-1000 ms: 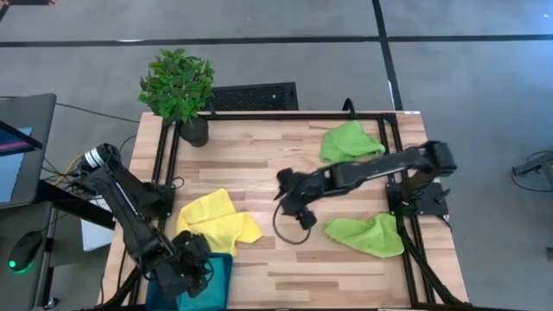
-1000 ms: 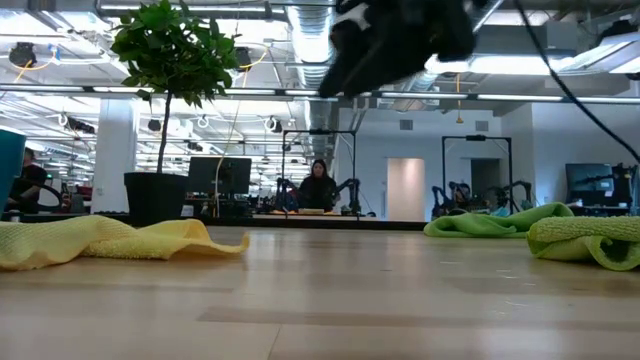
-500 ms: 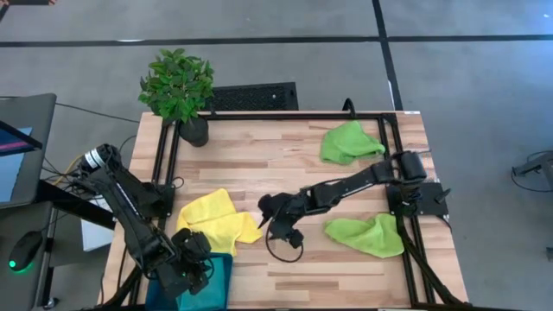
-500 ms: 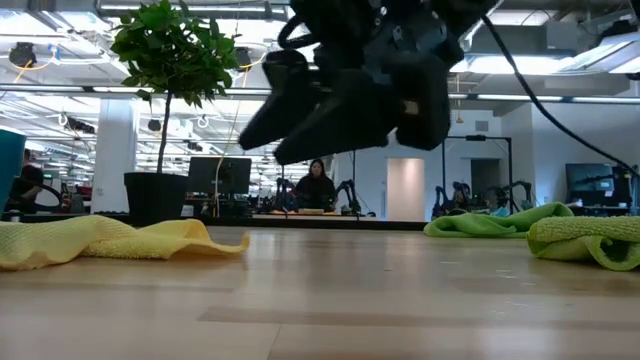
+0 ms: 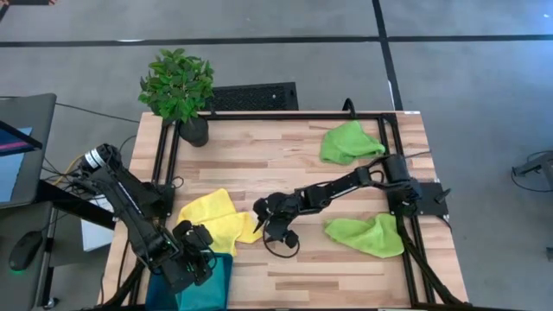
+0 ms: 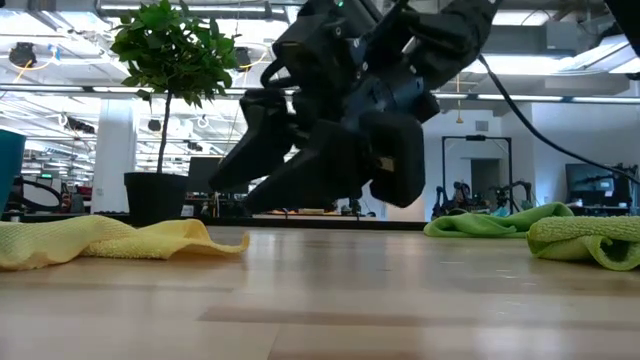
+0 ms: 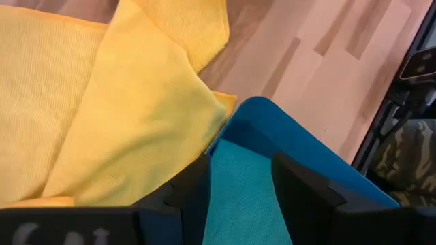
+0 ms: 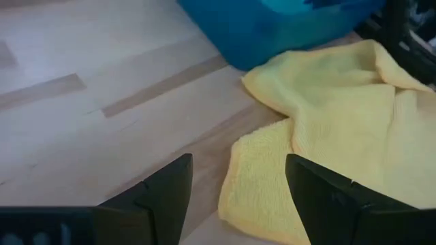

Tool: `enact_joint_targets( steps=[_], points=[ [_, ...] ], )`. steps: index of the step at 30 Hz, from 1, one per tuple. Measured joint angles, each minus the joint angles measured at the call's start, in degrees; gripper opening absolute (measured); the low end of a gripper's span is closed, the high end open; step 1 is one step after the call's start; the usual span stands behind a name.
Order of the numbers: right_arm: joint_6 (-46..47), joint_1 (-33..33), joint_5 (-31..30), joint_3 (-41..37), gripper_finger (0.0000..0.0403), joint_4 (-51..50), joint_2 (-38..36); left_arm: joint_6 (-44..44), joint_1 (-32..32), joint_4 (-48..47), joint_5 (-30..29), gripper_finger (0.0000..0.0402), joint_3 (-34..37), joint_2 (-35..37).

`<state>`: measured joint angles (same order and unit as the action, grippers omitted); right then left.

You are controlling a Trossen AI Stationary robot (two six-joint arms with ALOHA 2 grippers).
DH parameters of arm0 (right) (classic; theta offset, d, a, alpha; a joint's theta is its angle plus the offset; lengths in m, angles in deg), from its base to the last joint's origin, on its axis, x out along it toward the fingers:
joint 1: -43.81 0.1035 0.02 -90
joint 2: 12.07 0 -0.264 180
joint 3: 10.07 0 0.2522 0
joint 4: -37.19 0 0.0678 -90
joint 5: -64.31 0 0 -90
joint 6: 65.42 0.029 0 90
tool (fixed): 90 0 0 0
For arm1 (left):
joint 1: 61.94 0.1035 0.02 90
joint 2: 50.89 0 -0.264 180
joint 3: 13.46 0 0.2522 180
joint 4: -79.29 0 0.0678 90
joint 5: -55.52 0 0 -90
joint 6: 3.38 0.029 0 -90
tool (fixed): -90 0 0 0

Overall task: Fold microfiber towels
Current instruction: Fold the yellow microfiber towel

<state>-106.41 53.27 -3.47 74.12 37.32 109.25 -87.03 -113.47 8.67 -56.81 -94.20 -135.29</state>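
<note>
Wooden table (image 5: 285, 164) with four towels: one yellow towel (image 5: 216, 220), one teal towel (image 5: 212, 276), two green towels (image 5: 350, 141). Right gripper (image 5: 263, 226), fingers spread and empty, hangs low just beside the yellow towel's near corner, which points toward the table's middle. Left gripper (image 5: 197, 259) hangs part open and empty above the teal towel at the table's front edge.

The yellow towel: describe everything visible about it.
The yellow towel is a soft, ribbed microfiber cloth lying crumpled on the wooden table, near its left front corner, with overlapping folds and one corner pointing toward the middle. Its near edge meets the rim of the blue bin holding the teal towel, which the left gripper is part open above. The right gripper hovers open just above its loose corner, not touching it. In the low view it lies low and rumpled.
</note>
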Motion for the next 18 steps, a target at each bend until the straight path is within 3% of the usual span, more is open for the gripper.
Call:
enact_joint_targets(
  steps=[10, 18],
  points=[
    [-0.03, -0.77, 0.48, 0.0, 0.026, -0.06, 0.13, 0.46, 0.0, -0.26, 0.02, 0.0148, 0.0, 0.0],
    [0.94, -1.03, 0.42, 0.89, 0.026, 0.65, 4.41, 0.46, 0.0, -0.22, 0.04, 0.0148, 0.0, 0.0]
  ],
)
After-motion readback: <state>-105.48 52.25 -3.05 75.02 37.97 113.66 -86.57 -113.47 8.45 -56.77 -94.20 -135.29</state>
